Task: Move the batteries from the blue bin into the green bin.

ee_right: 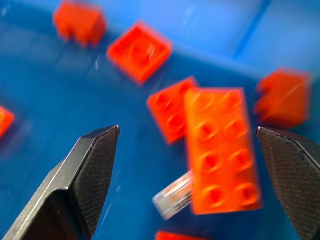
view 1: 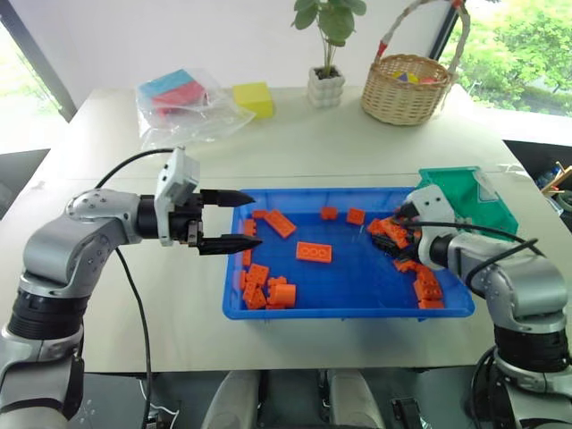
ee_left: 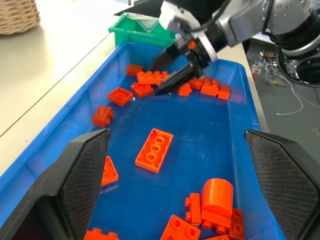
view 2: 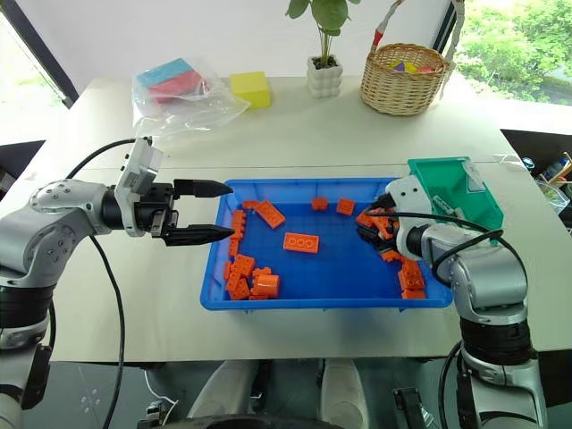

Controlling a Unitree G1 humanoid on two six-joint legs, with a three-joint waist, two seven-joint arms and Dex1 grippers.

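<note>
My right claw (ee_right: 187,150) gapes wide and empty inside the blue bin (view 1: 349,308). Between its fingers a battery (ee_right: 172,196) pokes out from under a long orange brick (ee_right: 220,150).

A battery (ee_right: 172,196) is seen just ahead of the right gripper (ee_left: 161,78), between its spread fingers, partly under a long brick (ee_right: 220,147) in the blue bin (view 1: 353,308).

A pale cream table (view 1: 295,152) stands before a white wall (view 1: 179,36); windows at either side show bright daylight and green foliage (view 1: 527,45); the floor beneath looks dark, perhaps grey.
</note>
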